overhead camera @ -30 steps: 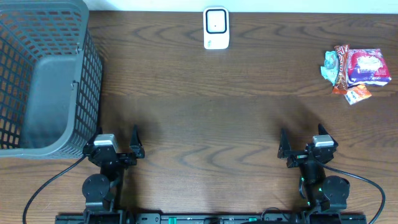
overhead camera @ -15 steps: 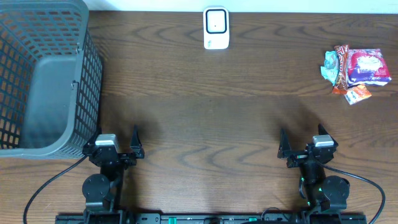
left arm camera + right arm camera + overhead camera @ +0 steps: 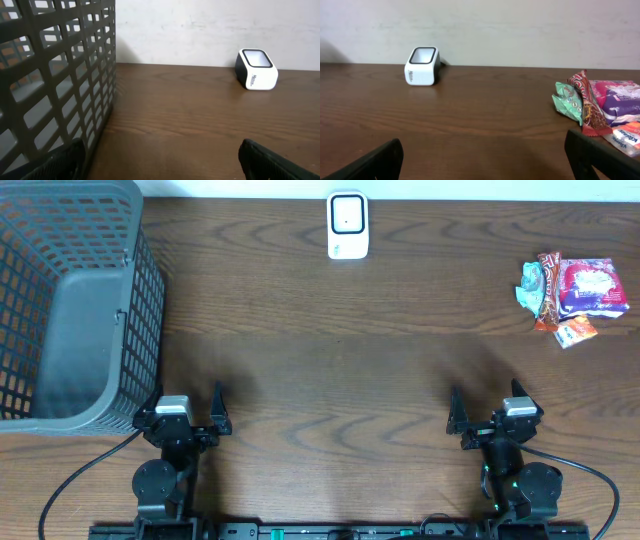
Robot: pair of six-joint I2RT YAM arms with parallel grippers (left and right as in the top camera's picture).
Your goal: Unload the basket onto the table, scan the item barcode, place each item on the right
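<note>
The white barcode scanner (image 3: pixel 347 225) stands at the table's far edge, its dark window facing up; it also shows in the left wrist view (image 3: pixel 256 70) and the right wrist view (image 3: pixel 422 66). The items are a small pile of snack packets (image 3: pixel 572 295) at the far right: a purple bag (image 3: pixel 620 100), a red-brown wrapper (image 3: pixel 587 107), a green packet (image 3: pixel 568 102) and an orange one (image 3: pixel 576 332). My left gripper (image 3: pixel 186 408) (image 3: pixel 161 161) and right gripper (image 3: pixel 486 408) (image 3: pixel 483 156) rest open near the front edge, with nothing between their fingers, far from the packets and the scanner.
A tall grey mesh basket (image 3: pixel 150 290) fills the far left corner, its wall (image 3: pixel 60 75) close beside my left gripper. A pale wall runs behind the table. Dark wood tabletop (image 3: pixel 340 370) lies between the grippers and the scanner.
</note>
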